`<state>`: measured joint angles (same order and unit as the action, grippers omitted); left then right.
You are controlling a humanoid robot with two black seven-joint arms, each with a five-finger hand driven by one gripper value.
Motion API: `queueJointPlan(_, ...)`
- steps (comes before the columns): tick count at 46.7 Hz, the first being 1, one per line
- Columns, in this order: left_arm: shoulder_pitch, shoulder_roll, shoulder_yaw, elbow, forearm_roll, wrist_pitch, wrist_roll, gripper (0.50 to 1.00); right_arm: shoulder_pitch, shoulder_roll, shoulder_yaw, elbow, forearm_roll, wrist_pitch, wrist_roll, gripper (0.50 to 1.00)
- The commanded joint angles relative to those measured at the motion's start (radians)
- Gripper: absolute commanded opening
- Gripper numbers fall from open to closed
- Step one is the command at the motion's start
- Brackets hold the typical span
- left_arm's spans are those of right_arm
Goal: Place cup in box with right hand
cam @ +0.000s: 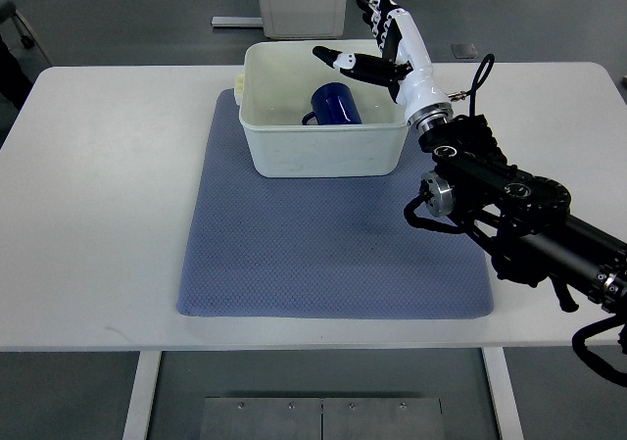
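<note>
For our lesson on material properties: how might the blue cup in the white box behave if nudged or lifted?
The blue cup lies tilted inside the white box, so its round body could roll; the walls would probably stop it. It looks rigid and glossy, so possibly slippery. Its handle should offer grip.

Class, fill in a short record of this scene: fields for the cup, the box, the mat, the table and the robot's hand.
cup: dark blue, inside the box, tilted
box: cream plastic tub, on the mat's far edge
mat: blue-grey, flat on the table
table: white
right hand: above the box's right far corner, fingers spread, holding nothing
left hand: not in view
</note>
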<state>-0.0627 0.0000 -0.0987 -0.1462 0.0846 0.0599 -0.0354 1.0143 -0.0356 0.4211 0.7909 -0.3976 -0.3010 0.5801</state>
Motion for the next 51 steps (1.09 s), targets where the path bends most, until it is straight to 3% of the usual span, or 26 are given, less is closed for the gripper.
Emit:
queueJointPlan(1,0.000,0.000,-0.001,0.000,0.000,0.000,0.000,1.000,-0.002,-0.050,0.002,0.037,0.002,-0.001,-0.012,0.985)
queueJointPlan(18,0.000,0.000,0.002,-0.001,0.000,0.000,0.000,1.000,-0.137,-0.224,0.093,0.154,0.002,0.020,-0.088,0.995)
queueJointPlan(31,0.000,0.000,-0.001,-0.001,0.000,0.000,0.000,1.000,-0.249,-0.233,0.185,0.166,-0.001,0.089,-0.146,0.998)
queueJointPlan(41,0.000,0.000,-0.001,-0.001,0.000,0.000,0.000,1.000,-0.301,-0.231,0.237,0.174,-0.001,0.100,-0.197,1.000)
queueJointPlan(51,0.000,0.000,-0.001,0.000,0.000,0.000,0.000,1.000,-0.362,-0.228,0.291,0.172,-0.003,0.099,-0.178,1.000)
